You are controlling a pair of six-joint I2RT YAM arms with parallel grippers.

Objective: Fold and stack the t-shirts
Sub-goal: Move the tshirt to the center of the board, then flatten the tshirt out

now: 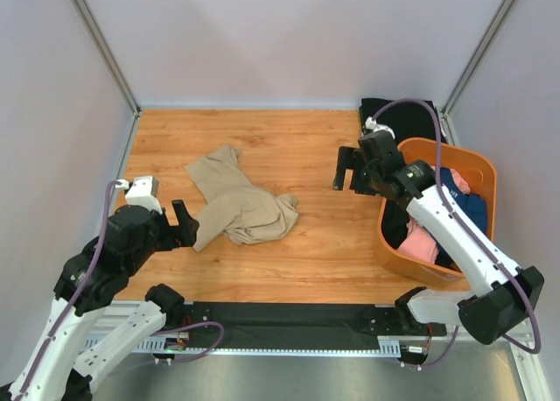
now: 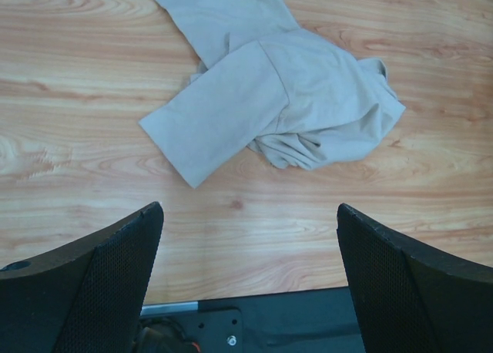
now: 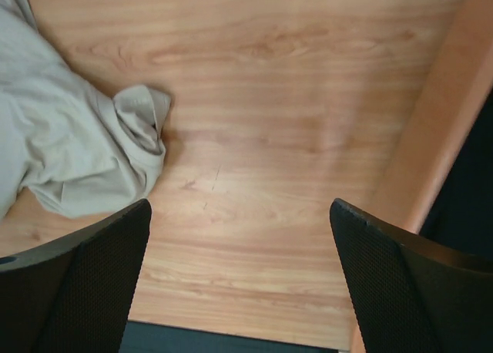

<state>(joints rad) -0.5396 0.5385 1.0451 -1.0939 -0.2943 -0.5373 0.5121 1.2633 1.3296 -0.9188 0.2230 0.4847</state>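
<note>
A crumpled tan t-shirt (image 1: 238,201) lies on the wooden table left of centre; it also shows in the left wrist view (image 2: 277,99) and at the left of the right wrist view (image 3: 62,152). My left gripper (image 1: 185,223) is open and empty, just left of the shirt's near sleeve. My right gripper (image 1: 348,170) is open and empty, above the table between the shirt and the orange tub (image 1: 479,166). In the tub lie a pink shirt (image 1: 422,242), a blue one (image 1: 462,201) and dark cloth. A black shirt (image 1: 385,114) lies behind the tub.
The orange tub's wall (image 3: 443,129) runs down the right of the right wrist view. A black strip (image 1: 289,324) runs along the table's near edge. Grey walls close in the table on three sides.
</note>
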